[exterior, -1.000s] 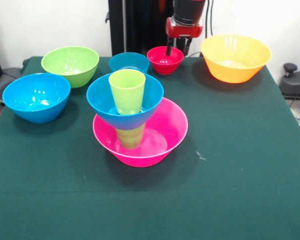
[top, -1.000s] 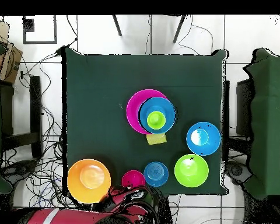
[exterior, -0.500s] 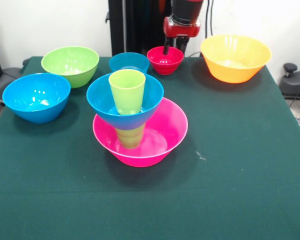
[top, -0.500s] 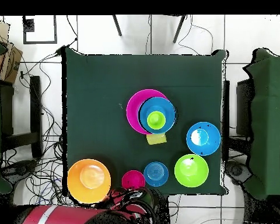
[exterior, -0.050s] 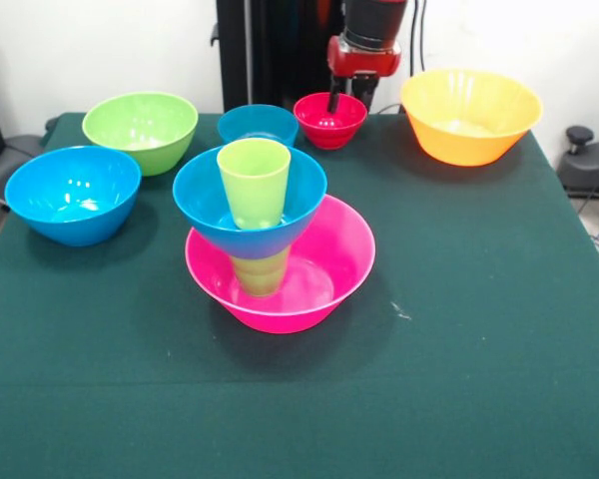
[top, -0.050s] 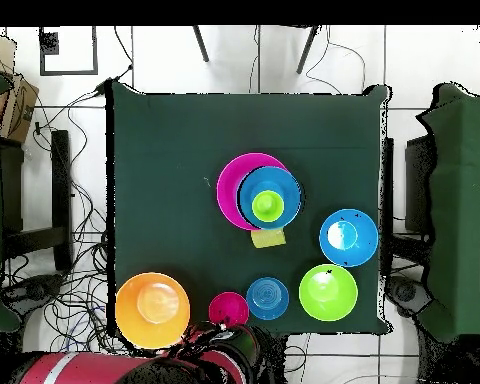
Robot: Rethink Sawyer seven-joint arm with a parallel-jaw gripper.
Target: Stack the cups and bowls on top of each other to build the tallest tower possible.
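Desk [exterior, -0.050s: 479, 329] covered in dark green cloth, seen from the front. Near its middle stands the tower: a wide pink bowl [exterior, -0.050s: 329, 269] holds an upright green cup [exterior, -0.050s: 260, 274], a blue bowl [exterior, -0.050s: 205, 205] sits on that cup, and an upright lime cup [exterior, -0.050s: 254, 180] stands inside the blue bowl. At the left sit a second blue bowl [exterior, -0.050s: 72, 194] and, farther back, a green bowl [exterior, -0.050s: 140, 130]. Along the far edge are a small blue bowl [exterior, -0.050s: 258, 124], a small red bowl [exterior, -0.050s: 329, 120] and, at the far right, a large orange bowl [exterior, -0.050s: 469, 115]. The red and black pincer [exterior, -0.050s: 351, 100] hangs at the red bowl's far rim, with one dark finger [exterior, -0.050s: 335, 98] reaching into the bowl; it is released.

From overhead, the tower shows as rings, pink bowl [top, -0.050s: 232, 185] outermost. A yellow-green patch [top, -0.050s: 268, 237] lies just beside it. The orange bowl [top, -0.050s: 152, 310] sits at the lower left, with the red bowl [top, -0.050s: 228, 308] to its right. The arm [top, -0.050s: 134, 368] lies along the bottom edge.
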